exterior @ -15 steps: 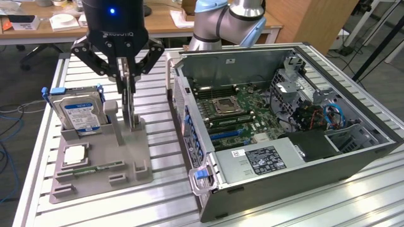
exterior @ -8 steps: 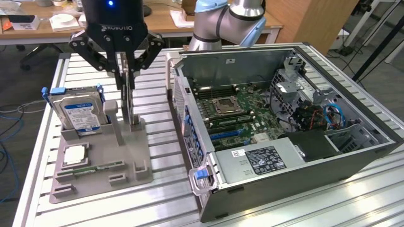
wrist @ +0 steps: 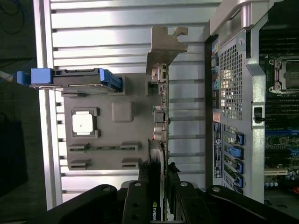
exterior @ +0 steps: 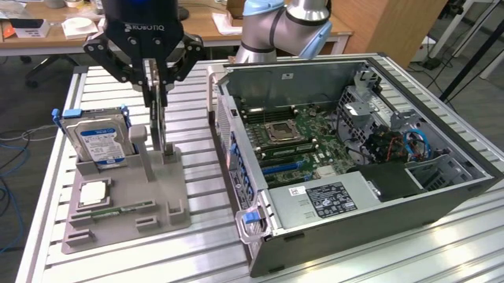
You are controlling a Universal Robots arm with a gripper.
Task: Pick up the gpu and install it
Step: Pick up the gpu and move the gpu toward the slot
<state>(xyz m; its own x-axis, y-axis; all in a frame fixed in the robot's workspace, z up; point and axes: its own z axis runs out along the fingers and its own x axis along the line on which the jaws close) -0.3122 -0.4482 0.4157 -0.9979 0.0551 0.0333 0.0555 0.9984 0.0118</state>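
Gpu (wrist: 160, 121), thin, dark, silver-bracketed, seemingly upright

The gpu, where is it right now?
The gpu stands on edge in the grey holder on the exterior view's left, gripped by the gripper, between the hard drive and the computer case.

**Slatted metal worktop, two items on it**

Worktop (exterior: 200, 242): silver aluminium, ribbed slats. Grey moulded holder tray (exterior: 169, 197) sits flat on it, directly beneath the pincer (exterior: 157, 94). Open dark computer case (exterior: 378, 221) lies on its side on the slats, beside the pincer toward the exterior view's right. Tray and case are near each other but apart, with a strip of bare slats between. More bare slats on the tray's side away from the case.
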